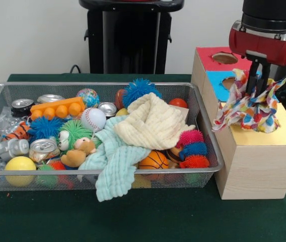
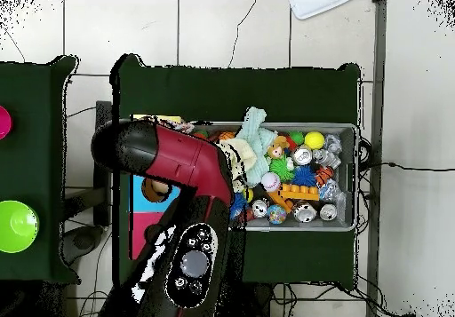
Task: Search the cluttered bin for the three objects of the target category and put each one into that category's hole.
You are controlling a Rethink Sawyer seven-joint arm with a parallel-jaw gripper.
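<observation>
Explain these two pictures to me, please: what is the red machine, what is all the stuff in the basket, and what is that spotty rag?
The red and black machine is a robot arm standing at a table. One picture looks across the table at it; the other looks straight down from above. At the arm's end is a gripper whose jaws are shut on a colourful spotted cloth, held over the yellow top of a wooden box. The box also has red and blue sections, each with a hole. Next to it sits a wire bin on the green table, heaped with balls, crushed cans, spiky rubber toys, a teddy and two more cloths: one cream, one pale green.
</observation>
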